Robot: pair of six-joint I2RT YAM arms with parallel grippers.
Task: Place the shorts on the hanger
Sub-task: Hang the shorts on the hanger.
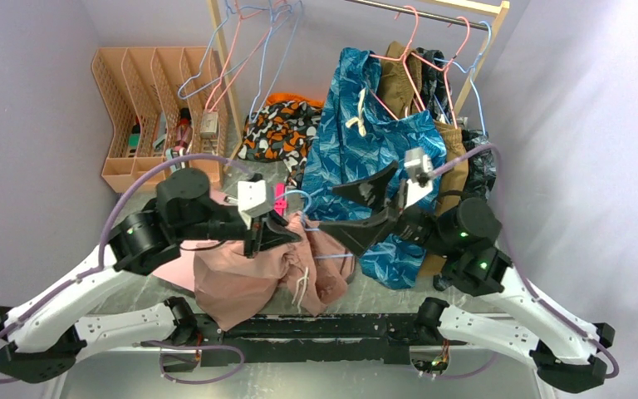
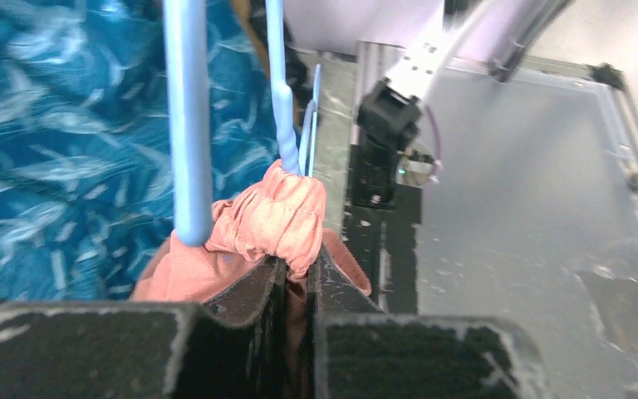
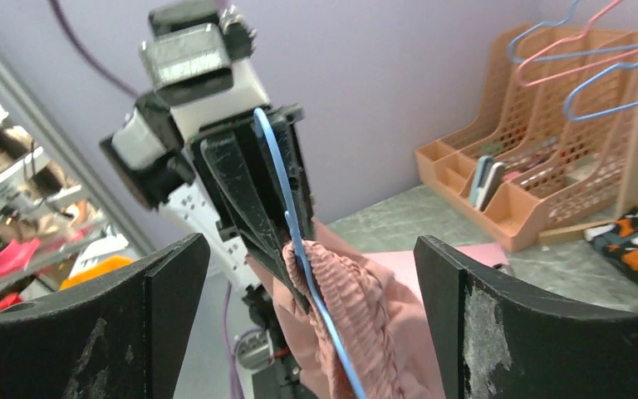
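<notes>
Tabletop of grey, marbled, matte sheet lies under everything. On its far side a blue garment, glossy and printed with pale leaf strokes, hangs in broad folds. In front of it, between the two arms, the shorts sit in a soft, crumpled, dusty-pink heap on the table. A white cord drawstring dangles from them. At far left stands a peach plastic rack with lattice walls and slanted dividers.

The hanger is thin, smooth, light-blue wire. It rises above the shorts and lies against their ribbed, gathered waistband, touching it.

The left gripper has its flat black fingers, scuffed at the edges, pinched nearly together on a bunched fold of that waistband, holding it above the heap. The right gripper stands just beside it with its wedge-shaped black fingers spread wide. The wire and waistband sit in the gap between them, touching neither finger.
</notes>
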